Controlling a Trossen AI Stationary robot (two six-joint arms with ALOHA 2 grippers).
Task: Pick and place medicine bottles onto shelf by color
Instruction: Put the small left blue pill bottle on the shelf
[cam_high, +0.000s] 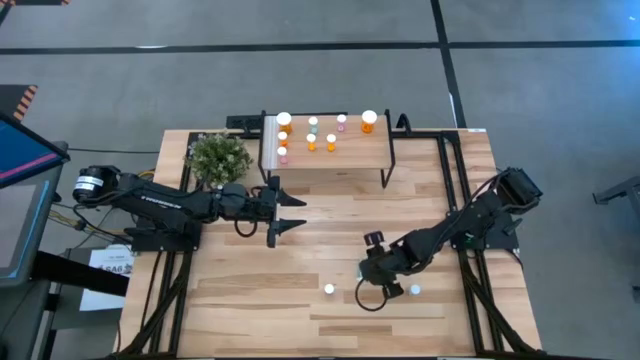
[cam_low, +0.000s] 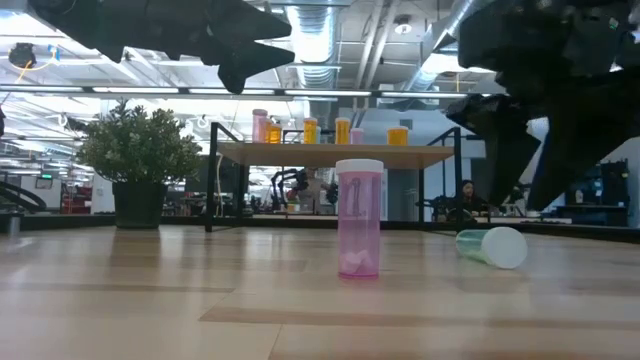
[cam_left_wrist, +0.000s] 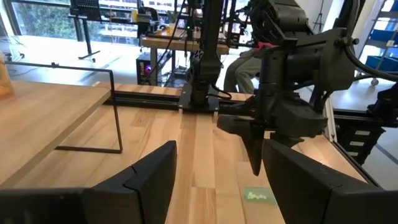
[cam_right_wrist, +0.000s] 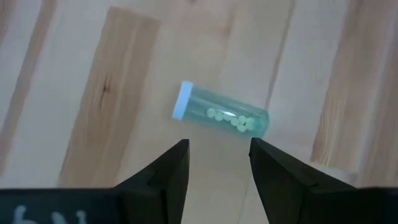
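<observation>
Green bottle (cam_right_wrist: 222, 116): lies on its side on the table (cam_high: 330, 230), around 4 o'clock of the tabletop in the high view, untouched.
Right gripper (cam_right_wrist: 219, 155): poised above the green bottle, fingers apart, nothing between them.
Pink bottle (cam_low: 359, 218): upright, at 9 o'clock of the green one.
Shelf (cam_high: 350, 155): at 12 o'clock, carrying upright orange, pink and green bottles.
Left gripper (cam_high: 292, 214): at 7 o'clock of the shelf, fingers spread, empty.
Plant (cam_high: 218, 157): at 9 o'clock of the shelf.

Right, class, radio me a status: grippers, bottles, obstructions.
Right gripper open, above the fallen green bottle. Left gripper open, empty, near the shelf. Pink bottle upright on table. Nothing blocking.
</observation>
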